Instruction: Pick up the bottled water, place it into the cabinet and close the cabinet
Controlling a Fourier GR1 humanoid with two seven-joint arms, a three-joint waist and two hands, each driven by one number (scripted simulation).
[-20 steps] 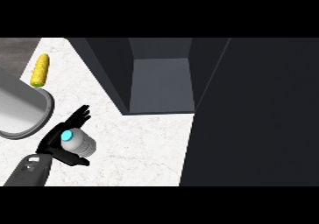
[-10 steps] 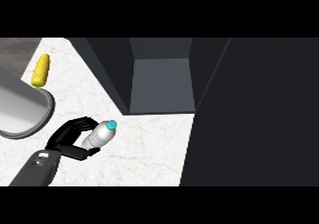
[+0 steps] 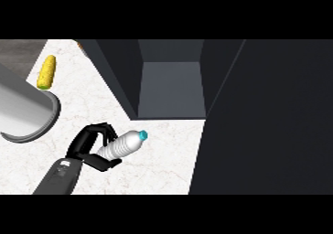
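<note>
Bottle in hand: you see the robot's left hand [image 3: 83, 145] at about 7 o'clock in the head view, with its grey forearm [image 3: 58, 178] coming in from the lower edge. The black fingers arch over the bottled water [image 3: 124, 145] and the thumb hooks in beneath it, so the hand is closed round the bottle's lower half. The upper half and the blue cap [image 3: 143, 135] stick out clear of the grip.

The bottle lies tilted, its cap aimed toward 2 o'clock. It shows over the white marbled counter [image 3: 162, 157]. From this steep angle you cannot tell whether it touches the surface.

The cabinet [image 3: 169, 87] stands at 12 o'clock with its mouth open toward you: dark walls around a lighter grey inner face. The bottle is outside it, near the lower left corner of the opening and apart from it. A broad dark panel [image 3: 271, 119] fills the right side of the view from 1 to 5 o'clock. Whether it is the cabinet's door you cannot tell.

At 9 o'clock a large grey metal vessel [image 3: 20, 109] lies with its rim toward the hand, close by but not touching it. A yellow corn cob [image 3: 46, 72] rests at 10 o'clock, just beyond the vessel.
</note>
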